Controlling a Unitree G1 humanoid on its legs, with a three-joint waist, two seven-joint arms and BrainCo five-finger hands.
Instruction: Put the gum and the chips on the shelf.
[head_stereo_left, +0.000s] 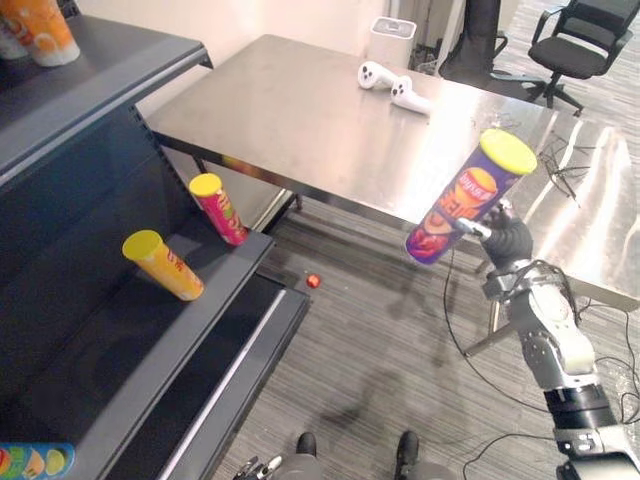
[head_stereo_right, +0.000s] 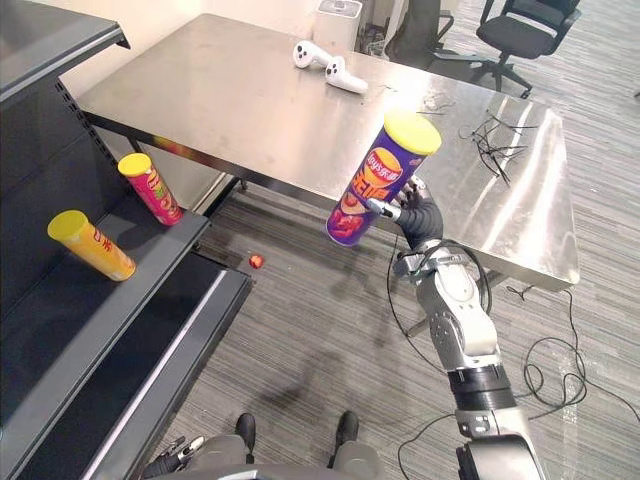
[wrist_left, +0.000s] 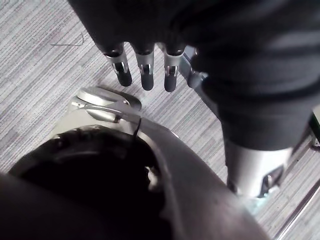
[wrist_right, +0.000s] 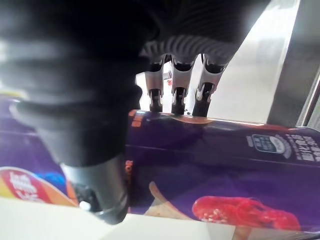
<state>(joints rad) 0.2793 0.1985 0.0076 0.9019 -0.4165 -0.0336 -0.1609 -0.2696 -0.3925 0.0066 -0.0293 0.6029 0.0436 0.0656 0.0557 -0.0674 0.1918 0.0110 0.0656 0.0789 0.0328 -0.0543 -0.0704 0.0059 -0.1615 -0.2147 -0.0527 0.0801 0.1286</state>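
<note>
The purple chips can (head_stereo_left: 468, 200) with a yellow lid hangs tilted in the air, lid uppermost, in front of the steel table's (head_stereo_left: 300, 120) near edge and above the grey striped floor (head_stereo_left: 380, 360), well apart from the shelf (head_stereo_left: 120, 350). The right hand (head_stereo_left: 508, 238) grips it at mid-body; in the right wrist view its fingers (wrist_right: 177, 95) curl over the can's side. The left hand (wrist_left: 145, 70) hangs low with fingers straight and relaxed, holding nothing. On the dark shelf stand an orange can (head_stereo_left: 163, 264) and a pink can (head_stereo_left: 220, 208), both yellow-lidded and upright. A small red thing (head_stereo_left: 313, 281) lies on the floor near the shelf. Two white controllers (head_stereo_left: 392, 85) rest on the table's far side.
</note>
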